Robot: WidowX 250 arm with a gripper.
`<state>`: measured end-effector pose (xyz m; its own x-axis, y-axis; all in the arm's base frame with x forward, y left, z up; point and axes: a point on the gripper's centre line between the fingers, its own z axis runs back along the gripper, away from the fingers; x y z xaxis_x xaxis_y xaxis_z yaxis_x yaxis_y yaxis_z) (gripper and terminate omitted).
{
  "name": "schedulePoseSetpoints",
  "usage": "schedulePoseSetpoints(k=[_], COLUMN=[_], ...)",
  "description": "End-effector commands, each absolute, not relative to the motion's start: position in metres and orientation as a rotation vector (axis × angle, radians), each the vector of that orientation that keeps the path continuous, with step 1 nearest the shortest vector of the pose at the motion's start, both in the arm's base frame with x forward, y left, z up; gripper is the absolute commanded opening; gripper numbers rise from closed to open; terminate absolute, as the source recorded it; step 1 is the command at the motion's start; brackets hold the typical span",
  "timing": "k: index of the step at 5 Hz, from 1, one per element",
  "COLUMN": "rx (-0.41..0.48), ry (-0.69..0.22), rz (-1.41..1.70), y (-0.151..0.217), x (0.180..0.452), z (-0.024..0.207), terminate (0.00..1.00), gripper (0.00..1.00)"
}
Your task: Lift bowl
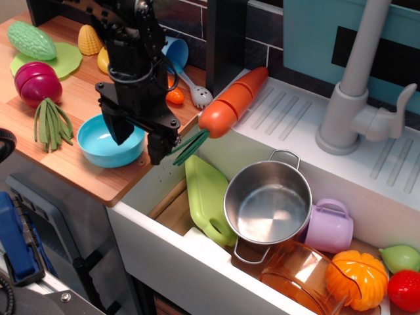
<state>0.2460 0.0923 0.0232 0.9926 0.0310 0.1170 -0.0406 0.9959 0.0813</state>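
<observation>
Hanging low over the wooden surface (pixel 85 98), my end effector (pixel 139 134) has its two black fingers apart. One finger (pixel 121 128) is inside the bowl (pixel 98 144), and the other finger (pixel 159 146) is outside, just beside the right rim. The rim of the bowl is between them. I cannot tell if a finger touches the rim.

The bowl is light blue and it stands upright on the surface, near the front edge and close to the sink (pixel 216 262). To the left of it lie green beans (pixel 52 123), and a purple onion (pixel 37 83) is behind them. A green gourd (pixel 31 40) rests on a green leaf (pixel 62 59) at the back, with a yellow corn (pixel 88 40) next to it.

A carrot (pixel 233 102) lies on the edge of the sink, and its green top points toward my right finger. In the sink I see a steel pot (pixel 268 202), a green board (pixel 207 197), a purple cup (pixel 330 226), an orange jug (pixel 295 275) and a pumpkin (pixel 357 279). A grey faucet (pixel 357 85) stands at the back right.
</observation>
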Motion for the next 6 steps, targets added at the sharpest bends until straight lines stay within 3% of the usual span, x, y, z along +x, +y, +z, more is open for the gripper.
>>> schedulePoseSetpoints(k=[1, 3, 5, 6], rx=[0.092, 0.112, 0.201, 0.202], ry=[-0.147, -0.162, -0.157, -0.172], rz=[0.058, 0.040, -0.062, -0.099], y=[0.094, 0.090, 0.094, 0.096], x=[0.249, 0.251, 0.259, 0.263], z=[0.023, 0.029, 0.081, 0.105], terminate=[0.00, 0.00, 0.00, 1.00], gripper=[0.00, 0.00, 0.00, 0.00])
